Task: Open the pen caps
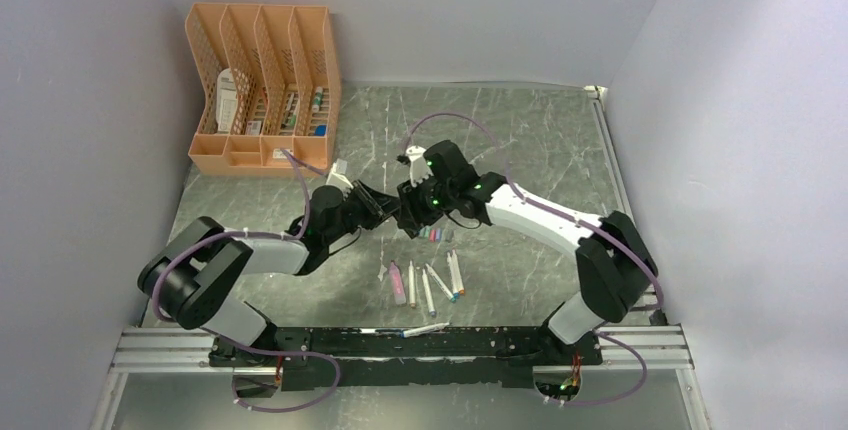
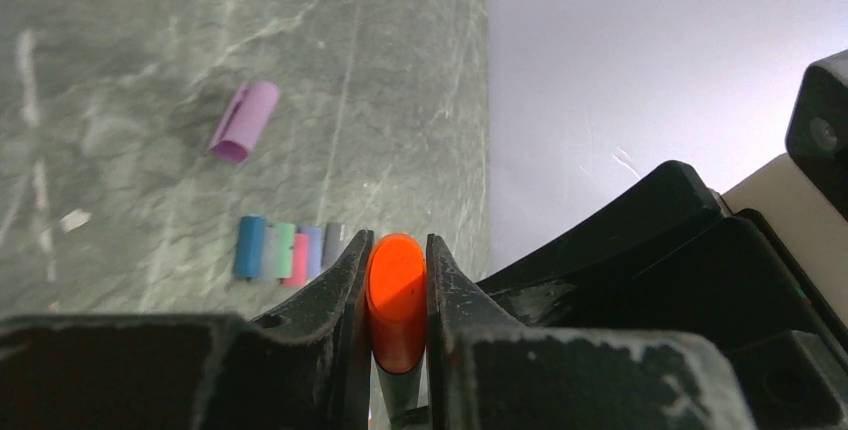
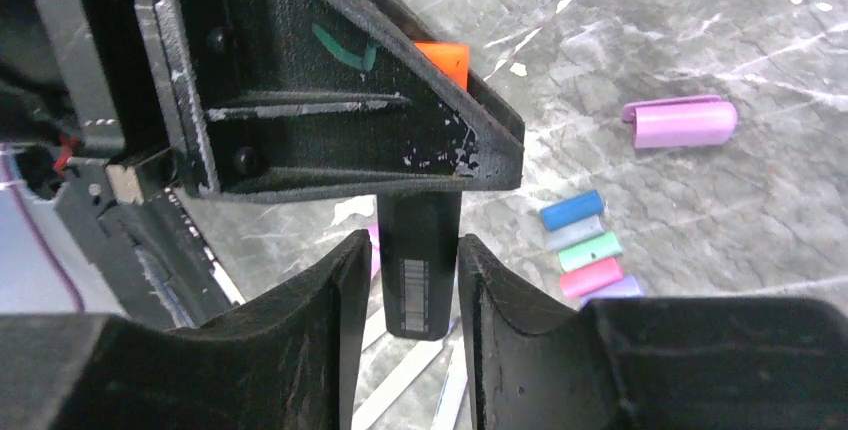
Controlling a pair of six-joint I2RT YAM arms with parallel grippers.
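Contact is seen on both sides of the orange cap (image 2: 396,300), which is pinched by the L gripper (image 2: 397,250), fingers pressed onto it. The cap is held off the marble table (image 1: 560,140), near its centre. The cap's join w/ the barrel is mostly hidden. The dark marker barrel (image 3: 418,280), w/ a barcode label, is between the R gripper's parted jaws, just below the L fingers.

Six small caps are lined up side by side on the table below: blue cap (image 3: 572,210), pale grey cap (image 3: 575,235), green cap (image 3: 590,250), pink cap, lilac cap and dark grey cap, the last partly hidden. A pale purple cap (image 3: 682,122) is laid on its side, apart from the row. White pen barrels (image 1: 430,285) are scattered nearer the arm bases. An orange file organiser (image 1: 262,90) is set at the far L corner.
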